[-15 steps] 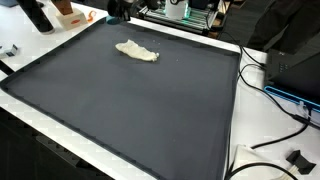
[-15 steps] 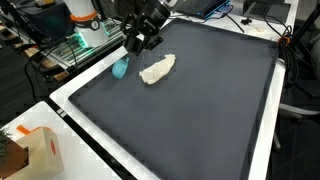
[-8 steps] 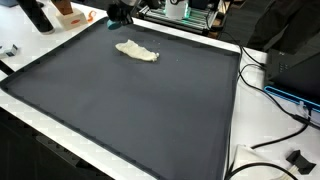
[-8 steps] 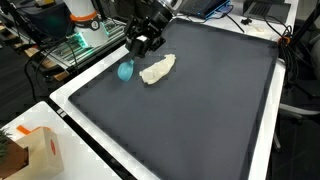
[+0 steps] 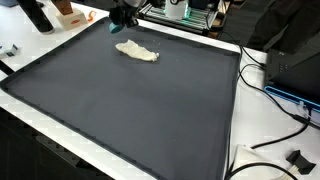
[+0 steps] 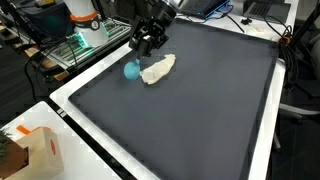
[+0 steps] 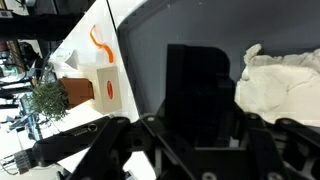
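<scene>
Where the dark surface meets its far left edge, I log: hand, clenched on the teal ball, just beyond white cloth; teal ball beside cloth's left end; open room right and near.

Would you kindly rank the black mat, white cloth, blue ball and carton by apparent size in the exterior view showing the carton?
1. black mat
2. carton, though it stands nearest the camera, so its rank above the cloth is unsure
3. white cloth
4. blue ball
</scene>
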Action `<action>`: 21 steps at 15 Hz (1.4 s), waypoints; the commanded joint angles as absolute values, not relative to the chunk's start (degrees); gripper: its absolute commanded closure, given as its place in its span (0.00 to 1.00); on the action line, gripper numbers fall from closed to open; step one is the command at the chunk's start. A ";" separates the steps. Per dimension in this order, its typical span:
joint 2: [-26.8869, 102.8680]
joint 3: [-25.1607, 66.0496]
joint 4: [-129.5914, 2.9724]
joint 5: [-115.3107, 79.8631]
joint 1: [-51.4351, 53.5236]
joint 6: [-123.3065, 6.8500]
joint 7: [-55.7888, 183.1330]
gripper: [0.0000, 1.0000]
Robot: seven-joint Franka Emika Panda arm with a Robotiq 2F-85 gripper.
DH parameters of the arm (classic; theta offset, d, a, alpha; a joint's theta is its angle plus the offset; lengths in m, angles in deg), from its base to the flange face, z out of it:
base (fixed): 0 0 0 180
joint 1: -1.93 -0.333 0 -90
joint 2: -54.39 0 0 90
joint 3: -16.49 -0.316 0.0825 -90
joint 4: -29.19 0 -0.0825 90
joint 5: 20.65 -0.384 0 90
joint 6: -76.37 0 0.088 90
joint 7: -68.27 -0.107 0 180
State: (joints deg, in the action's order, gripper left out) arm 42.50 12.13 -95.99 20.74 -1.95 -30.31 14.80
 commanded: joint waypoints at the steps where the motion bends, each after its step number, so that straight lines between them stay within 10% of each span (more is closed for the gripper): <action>1: 43.93 12.51 -97.44 20.91 -3.13 -32.01 18.51 0.73; 21: 56.79 12.05 -106.05 15.29 -3.09 -47.45 41.99 0.73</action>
State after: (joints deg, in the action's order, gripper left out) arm 52.22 11.81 -101.86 18.44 -3.62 -43.36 36.33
